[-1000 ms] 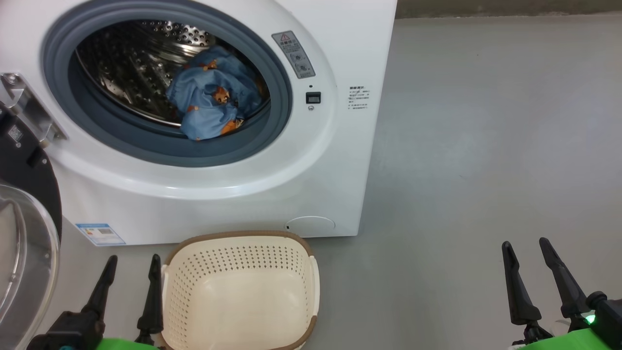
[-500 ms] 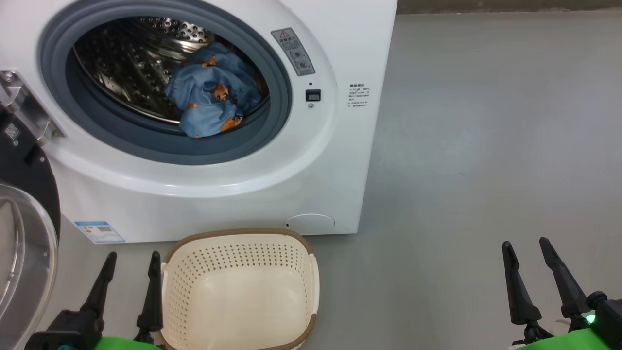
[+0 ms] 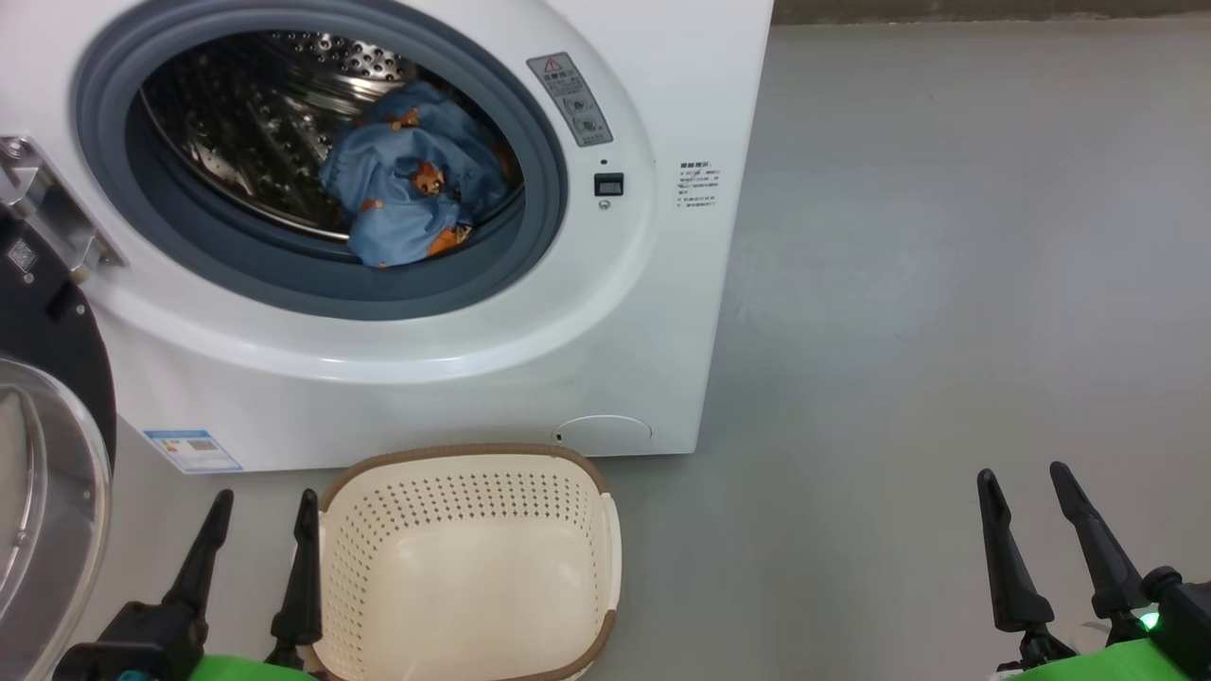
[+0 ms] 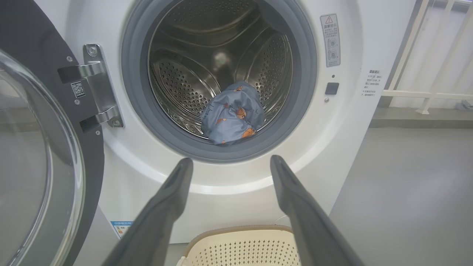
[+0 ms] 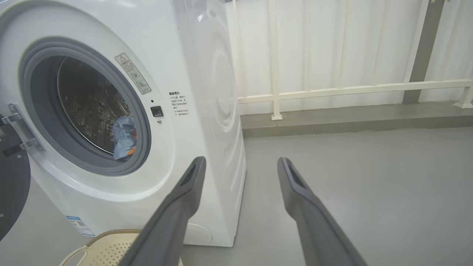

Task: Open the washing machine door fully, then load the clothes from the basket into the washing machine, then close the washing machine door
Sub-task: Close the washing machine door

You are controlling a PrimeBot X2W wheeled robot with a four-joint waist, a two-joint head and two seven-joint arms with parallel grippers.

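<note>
Hardly anything has shifted over the last second. The robot's head has tipped a touch, so the washing machine (image 3: pixel 662 312) sits a shade higher in its view, and the left gripper (image 3: pixel 266 497) has edged barely towards the basket (image 3: pixel 464 454). The clothes (image 3: pixel 412 194) lie just where they were, heaped low at the front of the steel drum (image 3: pixel 246 123), inside the grey gasket (image 3: pixel 284 274).

The basket stands on the floor (image 3: pixel 946 236) right before the machine with nothing in it, so I'd judge the loading finished and only the closing left. The washing machine door (image 3: pixel 43 473) hangs swung wide at the robot's left, near the left gripper.

Counting: one machine, one door, one basket and one blue heap printed with bears; whether that heap is one garment or two I can't make out. There are two grippers with two dark fingers each. Both pairs of jaws stand wide apart and hold nothing, and the right gripper (image 3: pixel 1022 471) is well off to the side over bare floor.
</note>
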